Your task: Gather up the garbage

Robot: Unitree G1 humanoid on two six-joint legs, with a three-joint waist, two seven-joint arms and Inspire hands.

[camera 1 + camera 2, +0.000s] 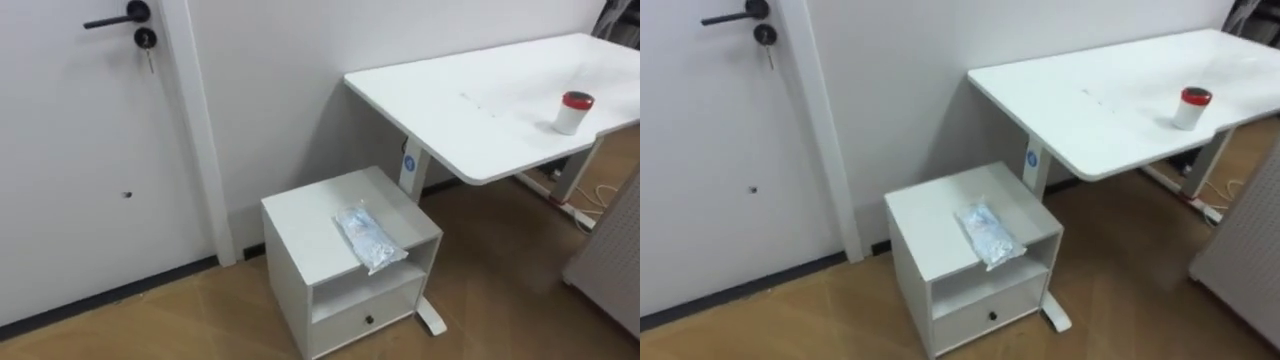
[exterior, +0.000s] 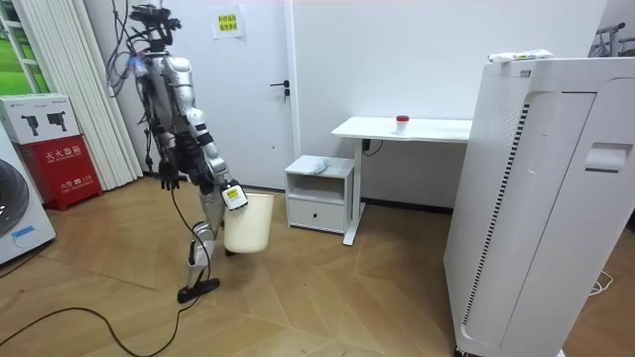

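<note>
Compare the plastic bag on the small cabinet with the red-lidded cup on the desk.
The plastic bag lies flat and crumpled; the cup stands upright. The bag is clear, the cup white with a red lid. The bag sits on the low cabinet, the cup on the higher desk. Both rest on white furniture.

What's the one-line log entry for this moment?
position: short of cabinet | right robot hand: holds bin | plastic bag: on cabinet top, untouched

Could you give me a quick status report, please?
One hand carries a cream bin, other hand hangs low. Clear plastic bag lies on white cabinet, untouched. Nothing blocks the approach.
</note>
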